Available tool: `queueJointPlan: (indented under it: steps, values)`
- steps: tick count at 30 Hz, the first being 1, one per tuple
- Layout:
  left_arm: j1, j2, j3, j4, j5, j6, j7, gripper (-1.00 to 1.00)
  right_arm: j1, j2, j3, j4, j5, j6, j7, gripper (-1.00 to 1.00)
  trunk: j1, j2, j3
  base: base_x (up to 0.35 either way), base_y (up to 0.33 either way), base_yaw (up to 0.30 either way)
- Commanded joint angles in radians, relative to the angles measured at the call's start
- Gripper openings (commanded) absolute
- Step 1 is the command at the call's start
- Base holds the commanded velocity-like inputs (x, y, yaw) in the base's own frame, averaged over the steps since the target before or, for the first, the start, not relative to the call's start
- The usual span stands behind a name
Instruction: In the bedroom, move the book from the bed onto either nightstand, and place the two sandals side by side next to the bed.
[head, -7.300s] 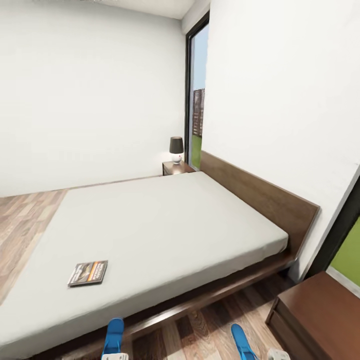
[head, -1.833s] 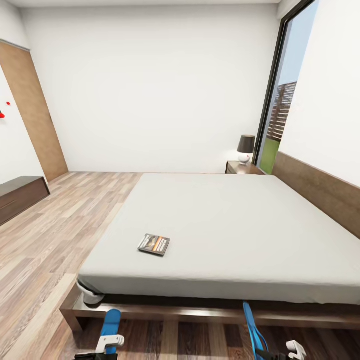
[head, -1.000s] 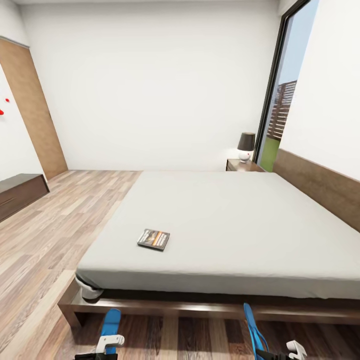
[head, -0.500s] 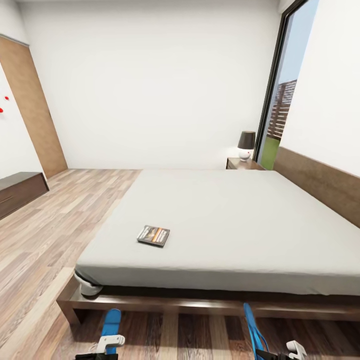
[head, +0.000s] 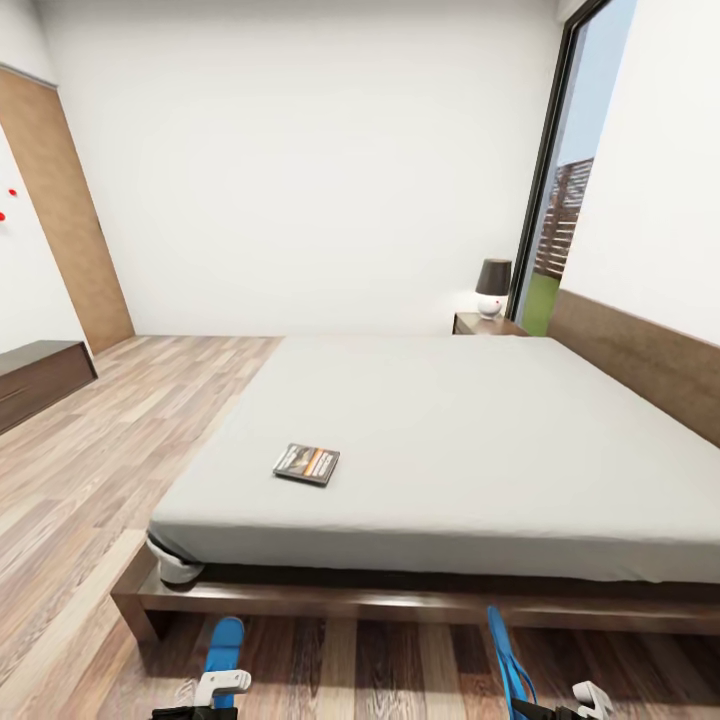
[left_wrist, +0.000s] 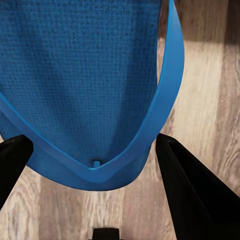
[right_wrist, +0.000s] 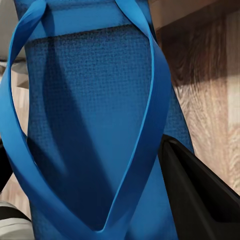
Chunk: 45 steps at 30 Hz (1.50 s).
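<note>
From the head camera I look across the bed (head: 470, 440), its pale mattress on a dark wooden frame, with the headboard (head: 640, 360) running along the right wall. The book (head: 307, 463) lies flat on the mattress near the foot-side corner closest to me, well in from the edge. At the far end, beside the tall window (head: 565, 200), I see a nightstand (head: 485, 324) carrying a small lamp (head: 491, 287) with a dark shade. A low dark dresser (head: 35, 378) sits by the left wall on the plank floor (head: 90, 470).

At the bottom of that view my left hand (head: 215, 688) holds one sandal (head: 223, 648) sticking up in front of the bed frame, and my right hand (head: 560, 705) holds the other sandal (head: 507, 660), which stands edge-on and reads as a narrow blue strip.

On the left wrist camera, the blue sole (left_wrist: 85, 85) sits between the two dark fingers (left_wrist: 192, 195), which are closed on it, floor planks behind. On the right wrist camera, the second sandal (right_wrist: 100, 130) and its straps lie close to the lens, gripped against a dark finger (right_wrist: 197, 195).
</note>
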Motion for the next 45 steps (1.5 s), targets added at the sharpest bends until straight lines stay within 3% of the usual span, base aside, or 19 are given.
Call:
queueJointPlan:
  steps: [1, 20, 24, 29, 33, 45]
  values:
    - [0.0, 0.001, -0.008, -0.002, 0.01, 0.005, 0.0, -1.0, -0.002, 0.0, 0.005, 0.002, -0.011, 0.011, 0.004, -1.0, 0.004, -0.008, -0.004, 0.0, 0.0, 0.0]
    - [-0.001, 0.001, -0.007, -0.006, 0.012, 0.024, -0.001, -1.0, -0.001, 0.002, 0.005, 0.002, -0.011, 0.011, 0.004, -1.0, 0.077, -0.141, -0.064, 0.0, 0.0, 0.0]
    - [-0.007, 0.003, -0.006, -0.055, 0.01, 0.135, -0.002, -1.0, -0.001, 0.005, 0.005, 0.002, -0.011, 0.011, 0.005, -1.0, 0.092, -0.169, -0.076, 0.0, 0.0, 0.0]
    - [-0.012, 0.006, -0.006, -0.216, 0.009, 0.314, -0.001, -1.0, -0.001, 0.006, 0.005, 0.002, -0.011, 0.011, 0.005, -1.0, 0.111, -0.204, -0.092, 0.0, 0.0, 0.0]
    - [-0.034, 0.007, -0.006, -0.268, 0.009, 0.402, -0.001, -1.0, -0.001, 0.006, 0.005, 0.002, -0.011, 0.011, 0.006, -1.0, 0.126, -0.232, -0.104, 0.0, 0.0, 0.0]
    - [-0.04, 0.006, -0.008, -0.255, 0.011, 0.404, -0.006, -1.0, -0.001, 0.005, 0.005, 0.002, -0.011, 0.011, 0.005, -1.0, 0.172, -0.316, -0.142, 0.0, 0.0, 0.0]
